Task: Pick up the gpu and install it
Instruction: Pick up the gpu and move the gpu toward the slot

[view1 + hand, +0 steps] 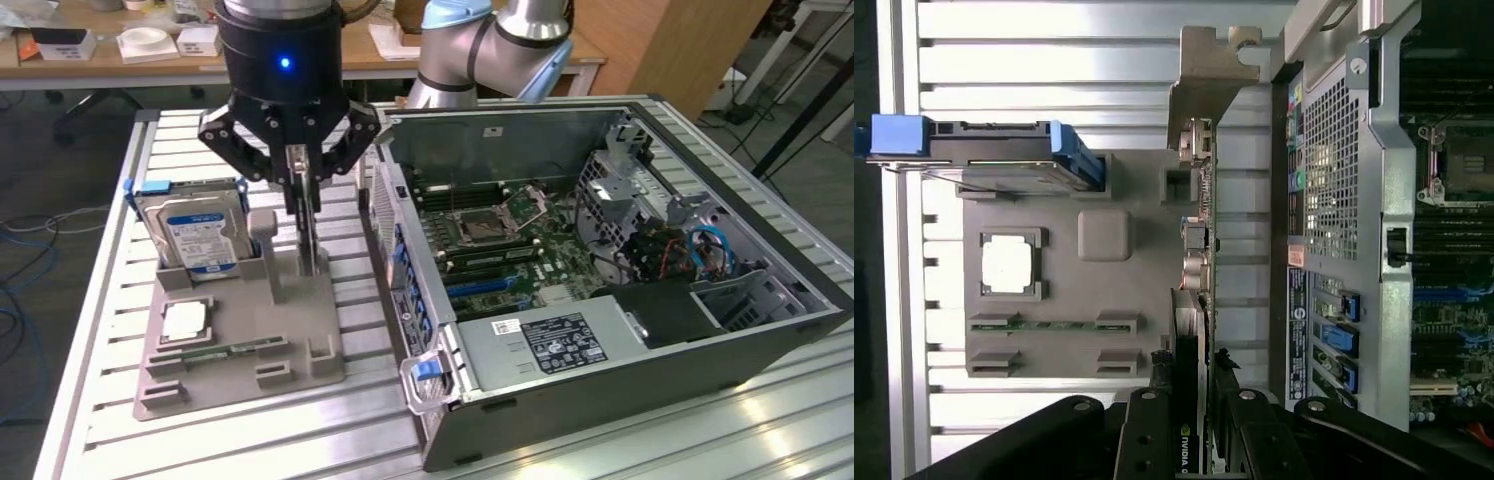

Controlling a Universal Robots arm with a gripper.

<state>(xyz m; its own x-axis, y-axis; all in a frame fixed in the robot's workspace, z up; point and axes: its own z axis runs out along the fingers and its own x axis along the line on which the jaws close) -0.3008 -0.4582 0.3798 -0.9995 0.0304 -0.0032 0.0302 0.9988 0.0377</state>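
Gripper [306, 188] hangs upper left of centre in the exterior view, fingers [1145, 437] closed narrow on the gpu [311, 215], one on each flat face near its top edge. The gpu stands on edge, upright, over the grey holder tray [238, 385] at the exterior view's left. Can't tell if its lower edge sits in the tray slot or is just clear of it. In the wrist view the card is edge-on, with the silver bracket [1210, 70] at the far end from the fingers.

Handling, judged: light, stiff, thin board. It is fragile, with exposed components and a connector edge, so don't squeeze hard or twist. Gripping the flat faces mid-length looks sensible, away from the bracket and the connector edge. A pinch this narrow could let it pivot.

Containers: the tray also holds a hard drive [198, 235] standing in its slot, a square processor chip [183, 320] in a pocket and a green memory stick [227, 351] lying in a groove. The open computer case [787, 300] sits on the table [107, 300] just beside the tray, with a motherboard [514, 245] and a power supply [561, 340] inside.
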